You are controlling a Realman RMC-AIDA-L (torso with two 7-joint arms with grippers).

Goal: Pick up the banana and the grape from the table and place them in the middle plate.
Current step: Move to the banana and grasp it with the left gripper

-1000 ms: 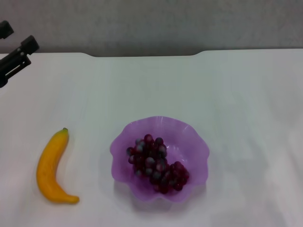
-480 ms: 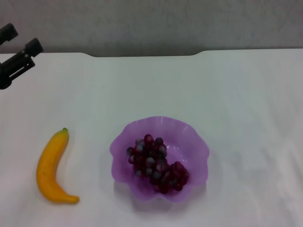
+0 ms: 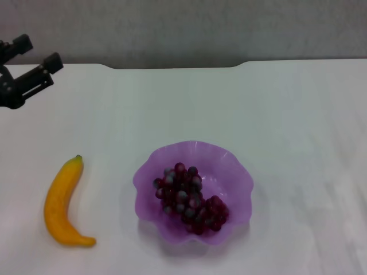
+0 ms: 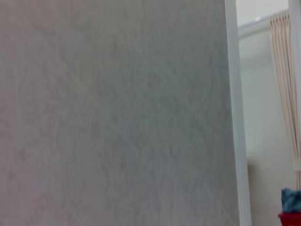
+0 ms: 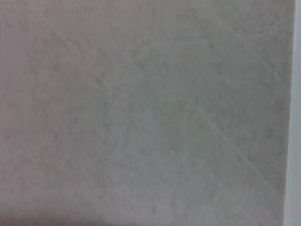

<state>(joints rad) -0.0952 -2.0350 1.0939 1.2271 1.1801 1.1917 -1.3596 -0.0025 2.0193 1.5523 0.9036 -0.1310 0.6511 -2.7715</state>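
White surface (image 3: 298, 114): grape (image 3: 189, 197) is seen already in middle plate (image 3: 238, 172), banana (image 3: 62, 203) is left lying beside it to the left, left hand (image 3: 35, 54) is held spread and empty at far-left edge, right hand not seen.

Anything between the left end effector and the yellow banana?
No. Head view shows only bare white table between the left end effector and the curved yellow banana.

Grape (image 3: 190, 198) in plate (image 3: 238, 172), banana (image 3: 62, 203) left.
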